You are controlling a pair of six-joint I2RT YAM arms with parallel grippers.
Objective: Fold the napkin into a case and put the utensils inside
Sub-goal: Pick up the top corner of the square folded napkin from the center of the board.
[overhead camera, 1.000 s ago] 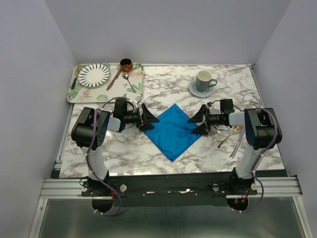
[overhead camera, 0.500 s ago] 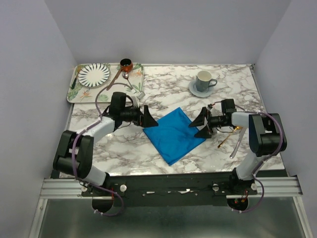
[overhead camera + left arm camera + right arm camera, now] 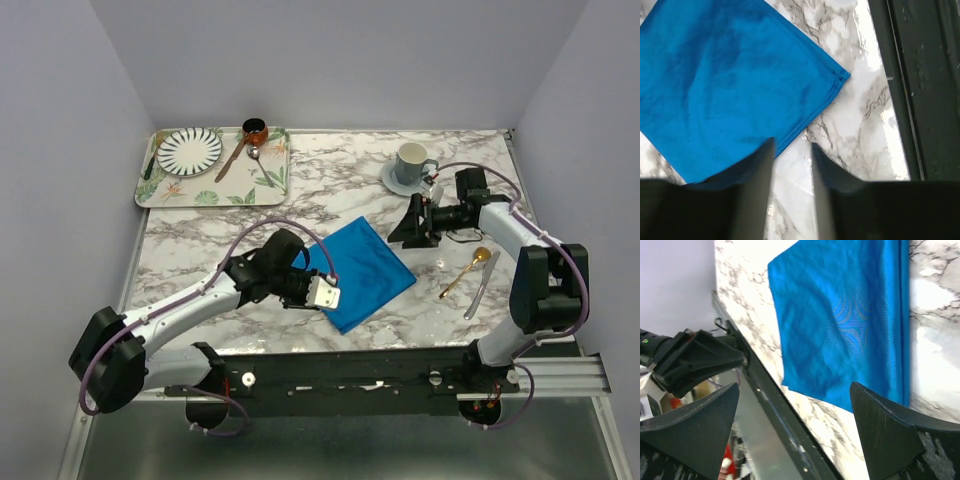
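Soft, light and limp, the napkin lies flat on the table and is probably best pinched at a corner or hem; the left gripper hovers over its near edge, fingers narrowly apart on nothing, while the right gripper gapes wide by its far right corner.

- The napkin is bright blue.
- The table is white with grey swirls.
- The plate has black and white stripes.
- The spoon is gold.
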